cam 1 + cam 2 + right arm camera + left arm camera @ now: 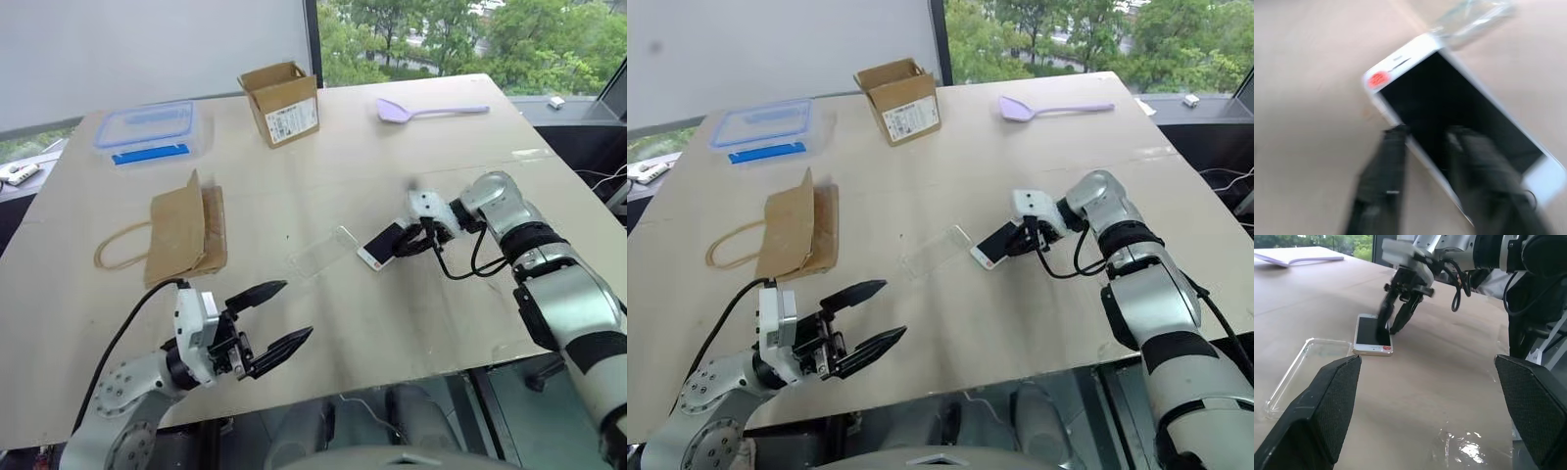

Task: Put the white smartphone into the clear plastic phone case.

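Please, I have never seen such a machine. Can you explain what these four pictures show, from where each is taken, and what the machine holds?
It is a humanoid robot with two arms. Two pictures come from its head, one from each wrist. On the table lie a white smartphone, a clear plastic phone case, a paper bag, a cardboard box, a lidded container and a purple spoon. The right tool has its fingers at the phone, one on the screen, one at its edge; the phone lies flat. The left tool is open and holds nothing.

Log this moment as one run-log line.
right gripper: fingers at phone, grip unclear | phone: flat on table, beside case | left gripper: open, idle
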